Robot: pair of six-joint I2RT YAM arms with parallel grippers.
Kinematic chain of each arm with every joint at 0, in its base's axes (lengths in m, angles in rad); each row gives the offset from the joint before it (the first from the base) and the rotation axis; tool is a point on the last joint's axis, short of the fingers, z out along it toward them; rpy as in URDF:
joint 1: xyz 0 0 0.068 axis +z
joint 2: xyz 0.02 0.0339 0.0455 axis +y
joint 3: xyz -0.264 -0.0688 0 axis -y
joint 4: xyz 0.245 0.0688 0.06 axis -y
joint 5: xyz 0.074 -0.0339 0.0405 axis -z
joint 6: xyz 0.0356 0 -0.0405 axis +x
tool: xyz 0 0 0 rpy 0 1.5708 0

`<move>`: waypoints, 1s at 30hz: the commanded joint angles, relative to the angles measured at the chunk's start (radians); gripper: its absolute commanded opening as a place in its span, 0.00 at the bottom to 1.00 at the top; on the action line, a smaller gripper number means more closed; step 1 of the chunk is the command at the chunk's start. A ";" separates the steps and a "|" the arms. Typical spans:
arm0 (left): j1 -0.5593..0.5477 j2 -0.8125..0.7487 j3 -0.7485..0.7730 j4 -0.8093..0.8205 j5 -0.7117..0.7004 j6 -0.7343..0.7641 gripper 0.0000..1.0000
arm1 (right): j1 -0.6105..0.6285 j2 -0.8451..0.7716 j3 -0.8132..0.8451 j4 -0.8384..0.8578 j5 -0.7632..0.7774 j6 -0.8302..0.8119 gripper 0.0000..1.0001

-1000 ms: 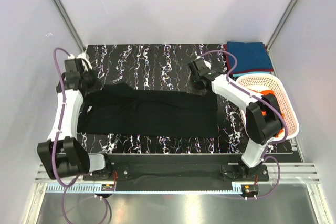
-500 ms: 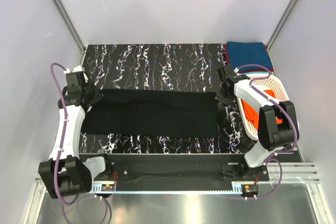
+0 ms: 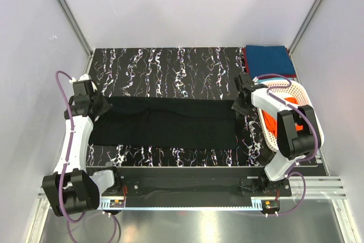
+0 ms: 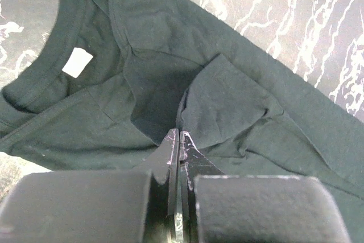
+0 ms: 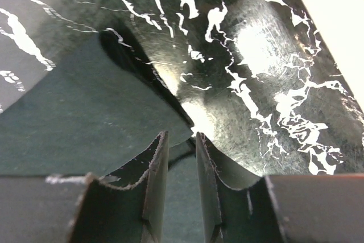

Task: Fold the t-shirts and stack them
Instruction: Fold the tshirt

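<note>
One black t-shirt [image 3: 170, 120], one white basket [image 3: 287, 86]

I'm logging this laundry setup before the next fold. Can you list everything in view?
black t-shirt: one, black, folded into a long band across the middle of the table
teal-blue t-shirt: one, teal-blue, folded, far right corner
dark red t-shirt: one, dark red, only an edge showing under the teal-blue one
orange t-shirt: one, bright orange, inside the basket
basket: one, white lattice, right edge of the table
table: one, black with white veining
left gripper: one, black, shut on the black t-shirt at its collar end
right gripper: one, black, jaws slightly apart at the black t-shirt's right end
</note>
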 commanded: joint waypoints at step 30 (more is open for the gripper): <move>0.000 0.018 0.009 0.091 -0.069 -0.059 0.00 | -0.003 0.044 -0.076 0.122 0.050 0.091 0.00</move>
